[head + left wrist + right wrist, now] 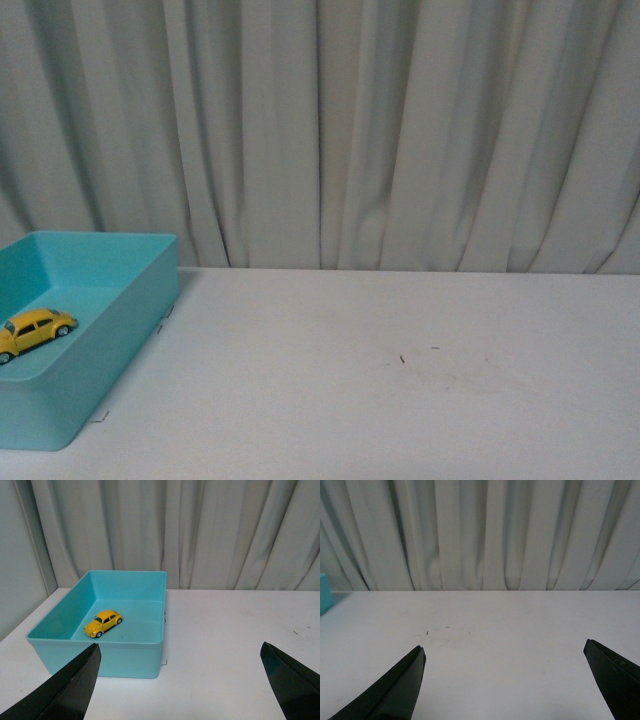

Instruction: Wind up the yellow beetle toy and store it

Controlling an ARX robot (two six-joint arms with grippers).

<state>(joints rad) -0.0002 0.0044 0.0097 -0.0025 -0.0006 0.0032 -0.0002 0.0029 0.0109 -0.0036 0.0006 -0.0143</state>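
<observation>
The yellow beetle toy (35, 329) stands on its wheels on the floor of the teal bin (140, 310) at the table's left. It also shows in the left wrist view (103, 623), inside the bin (125, 657). My left gripper (180, 652) is open and empty, held back from the bin over the white table, its black fingers (75, 687) wide apart. My right gripper (504, 652) is open and empty over bare table, far to the right of the bin. Neither arm shows in the front view.
A white table (400, 380) spreads right of the bin, with faint dark marks (402, 358) near its middle. A pale pleated curtain (320, 130) hangs behind the table's far edge. A corner of the bin (324, 592) shows in the right wrist view.
</observation>
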